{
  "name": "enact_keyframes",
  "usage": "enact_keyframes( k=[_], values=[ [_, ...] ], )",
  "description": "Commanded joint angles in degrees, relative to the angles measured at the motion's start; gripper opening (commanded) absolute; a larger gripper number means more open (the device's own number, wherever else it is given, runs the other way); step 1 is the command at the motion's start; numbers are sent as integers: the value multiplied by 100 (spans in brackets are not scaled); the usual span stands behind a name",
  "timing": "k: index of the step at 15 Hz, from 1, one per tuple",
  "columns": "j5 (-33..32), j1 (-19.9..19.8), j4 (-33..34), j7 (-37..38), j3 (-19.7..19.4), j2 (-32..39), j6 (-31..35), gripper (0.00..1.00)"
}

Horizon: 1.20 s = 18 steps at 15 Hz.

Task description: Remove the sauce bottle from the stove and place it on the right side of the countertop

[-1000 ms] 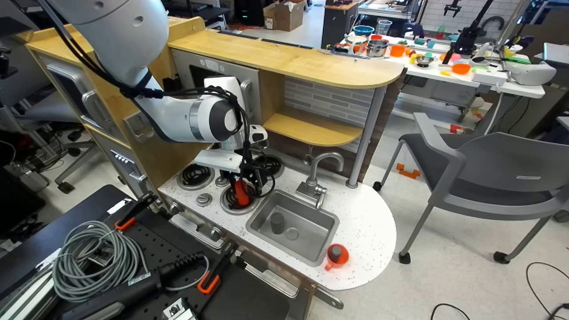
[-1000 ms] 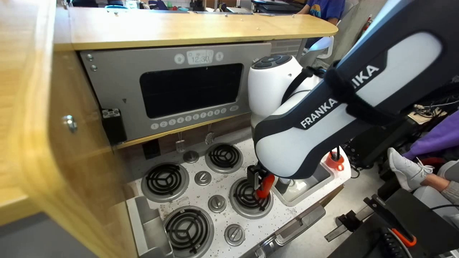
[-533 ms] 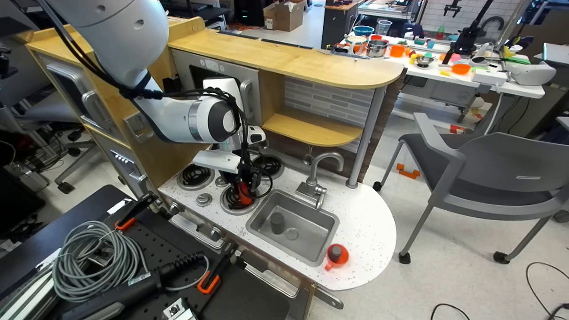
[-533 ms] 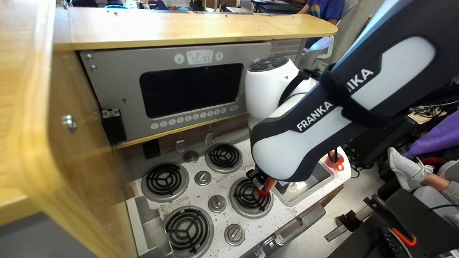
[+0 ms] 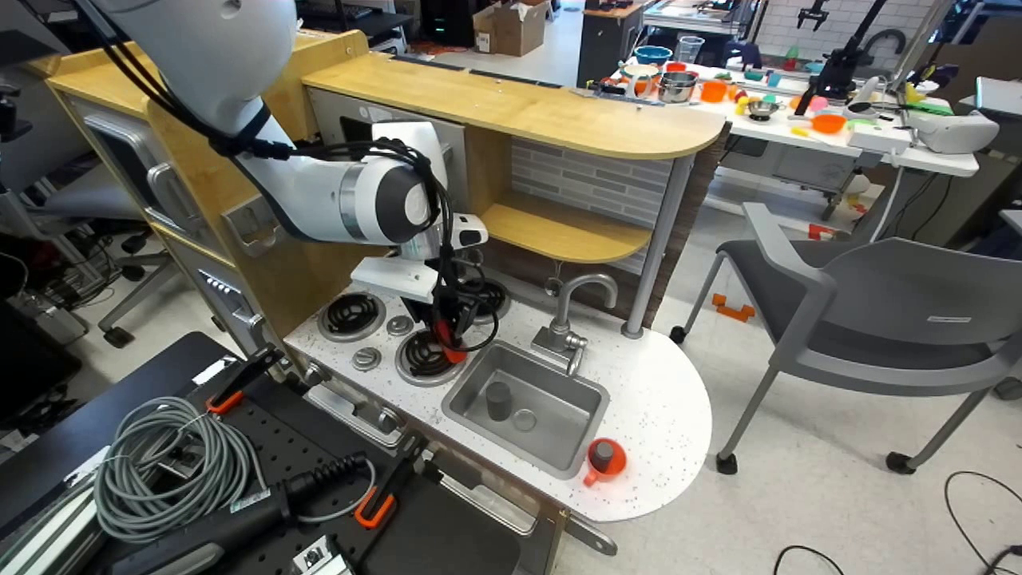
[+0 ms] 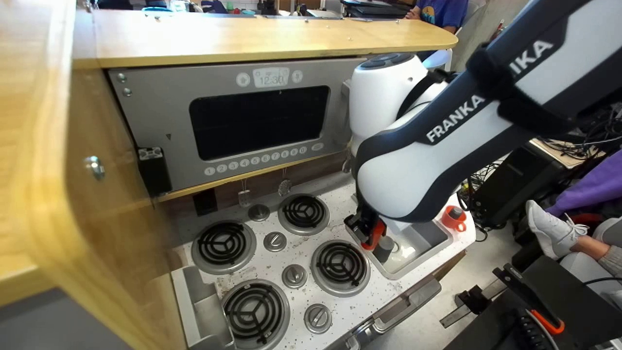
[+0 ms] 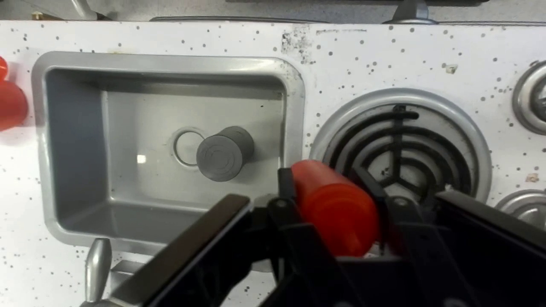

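Tool (image 7: 327,183) gripping red sauce bottle (image 7: 339,209), seemingly clear of stove (image 6: 298,251)

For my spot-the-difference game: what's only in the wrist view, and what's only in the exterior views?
Only the wrist view clearly shows fingers on both sides of the red bottle. Only the exterior views show the white robot arm, the grey microwave and the wooden top shelf. All show the bottle, the sink, the grey cylinder in it and the burner beside it.

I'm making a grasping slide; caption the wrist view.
Red toy bottle held between the fingers; picture left, a grey cylinder in the sink; picture right, a stove burner.
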Motion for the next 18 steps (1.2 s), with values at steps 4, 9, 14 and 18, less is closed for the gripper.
enact_keyframes(
  k=[4, 9, 14, 18],
  values=[
    [592, -1071, -532, -763, 0, -818, -477, 12],
    [1074, -1777, -3, -991, -32, -625, -926, 12],
    [1572, -2116, 906, -726, -66, 52, -1290, 12],
    [2175, -2434, 2022, -460, -30, 705, -2194, 12]
  ],
)
